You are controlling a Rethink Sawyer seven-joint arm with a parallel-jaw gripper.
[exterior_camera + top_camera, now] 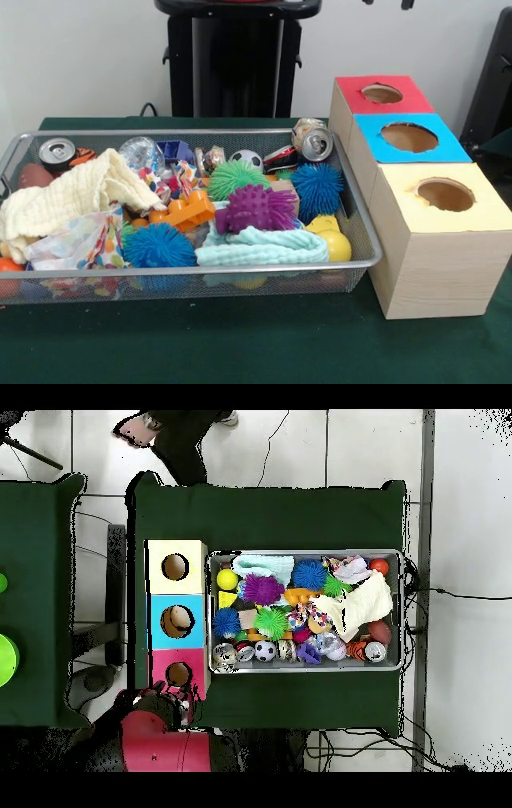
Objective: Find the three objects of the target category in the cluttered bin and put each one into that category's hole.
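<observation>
My gripper [388, 3]: drawn back at the top edge, jaw state untellable. Cluttered bin [364, 240]: on the green table, just beside three holed boxes [410, 138]. Advice: descend vertically on an exposed spiky ball [254, 210], clear of the cloths.

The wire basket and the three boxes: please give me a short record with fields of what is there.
basket: wire basket on green table, full of mixed toys
spiky balls: purple, green, two blue
cans: several
cloths: cream towel, mint cloth
boxes: red, blue, yellow, each with a round hole
gripper: at the top edge
</observation>
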